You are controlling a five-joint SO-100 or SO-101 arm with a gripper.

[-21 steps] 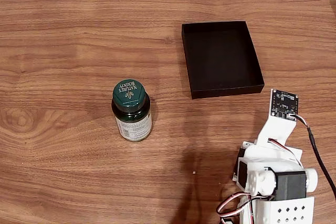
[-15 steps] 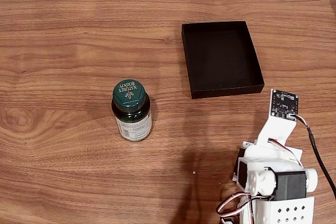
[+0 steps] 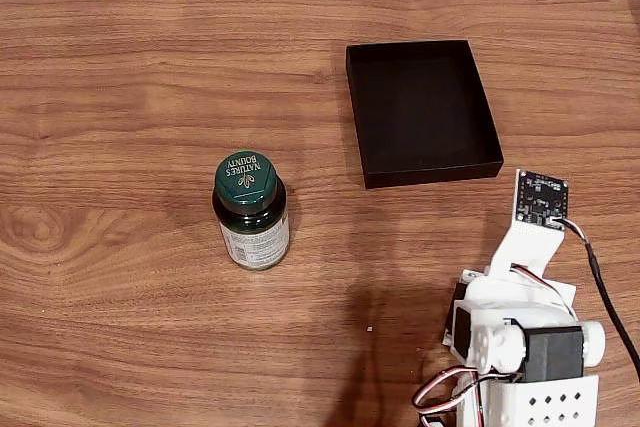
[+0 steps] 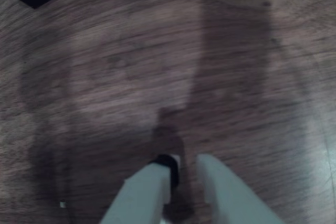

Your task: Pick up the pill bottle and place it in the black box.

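- The pill bottle (image 3: 251, 212) stands upright on the tabletop (image 3: 120, 97), long axis vertical — well left of the arm (image 3: 525, 347) in the fixed view.
- The black box (image 3: 423, 112) lies up and right of it, apart, nothing in it.
- The fingers (image 4: 181, 177) hover over bare wood, slightly parted, gripping nothing (wrist view).
- Count — one bottle, one box, one arm.
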